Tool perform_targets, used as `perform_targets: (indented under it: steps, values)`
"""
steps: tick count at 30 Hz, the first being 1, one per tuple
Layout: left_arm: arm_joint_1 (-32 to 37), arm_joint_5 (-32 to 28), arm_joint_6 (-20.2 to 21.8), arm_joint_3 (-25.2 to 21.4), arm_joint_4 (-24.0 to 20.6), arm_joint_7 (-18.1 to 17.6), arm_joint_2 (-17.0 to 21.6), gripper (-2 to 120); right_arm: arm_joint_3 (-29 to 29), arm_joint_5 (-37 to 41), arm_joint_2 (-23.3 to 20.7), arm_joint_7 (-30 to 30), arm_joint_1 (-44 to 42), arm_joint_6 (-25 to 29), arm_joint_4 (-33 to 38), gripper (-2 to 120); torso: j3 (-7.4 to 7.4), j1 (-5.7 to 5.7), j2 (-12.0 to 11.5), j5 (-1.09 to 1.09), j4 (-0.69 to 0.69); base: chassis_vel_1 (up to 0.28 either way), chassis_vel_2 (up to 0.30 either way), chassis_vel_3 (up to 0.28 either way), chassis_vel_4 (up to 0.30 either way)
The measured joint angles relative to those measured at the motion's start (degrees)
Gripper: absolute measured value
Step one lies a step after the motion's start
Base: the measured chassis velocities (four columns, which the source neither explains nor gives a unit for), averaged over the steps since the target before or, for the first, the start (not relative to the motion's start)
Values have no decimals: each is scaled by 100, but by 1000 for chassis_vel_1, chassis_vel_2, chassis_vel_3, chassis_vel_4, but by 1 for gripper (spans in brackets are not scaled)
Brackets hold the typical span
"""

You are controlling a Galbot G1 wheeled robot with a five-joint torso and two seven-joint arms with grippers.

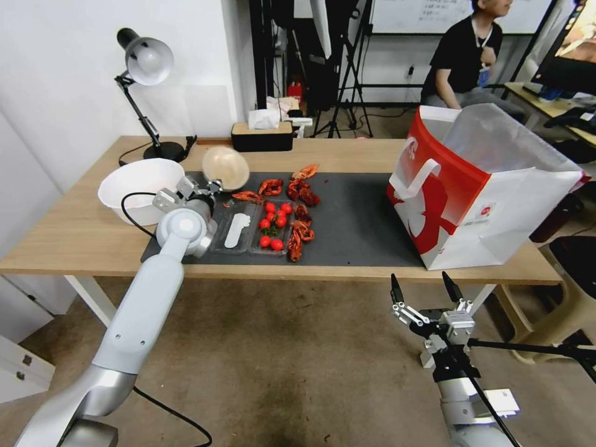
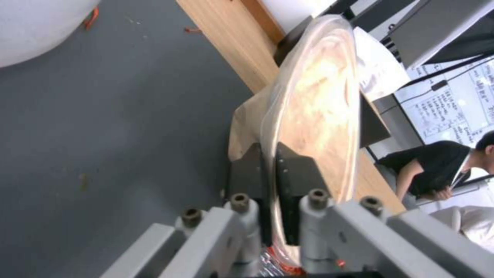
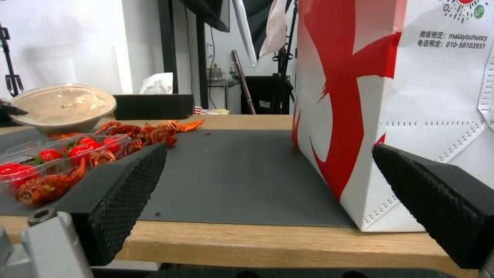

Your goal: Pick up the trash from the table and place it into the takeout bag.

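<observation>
Now the left pincer (image 2: 271, 200) clamps the tilted bowl's (image 1: 225, 166) rim above the mat (image 1: 354, 211); the right pincer (image 1: 426, 290) hangs wide above tabletop (image 1: 74, 236) level.

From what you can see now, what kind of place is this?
Probably a robot lab or filming studio, not a home. Tripods and stands crowd the back, a whiteboard hangs behind them, and the table carries staged leftovers beside a takeout bag.

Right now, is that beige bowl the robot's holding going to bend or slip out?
It may flex a little: the left gripper pinches only the thin rim of the small beige bowl. It probably is light, since that edge grip holds it tilted above the mat. Its glossy clear covering could make it slippery.
</observation>
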Motion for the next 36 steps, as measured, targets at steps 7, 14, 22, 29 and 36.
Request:
perform_targets:
  steps: [7,14,22,29,36]
  values:
    - [18,93,-212,34,-409,693,144,0,27,-5,11,12,9,7,0,100,0,0,0,0,1,0,0,0,0]
    - [-155,496,-331,250,-1039,1542,368,0,24,-25,62,12,-1,26,4,100,0,0,0,0,1,0,0,0,0]
    - [-925,1624,-417,1165,-1426,2763,681,0,17,-43,80,-62,-62,81,44,100,-1,0,0,1,0,0,0,0,0]
    - [-1671,2386,-447,2107,-1377,3178,718,0,39,-76,100,-66,-107,84,83,100,0,0,0,2,-2,0,0,0,0]
    - [-2784,3338,-473,3262,-771,3272,157,0,108,-166,207,-60,-217,158,99,100,0,0,0,3,0,0,0,0,0]
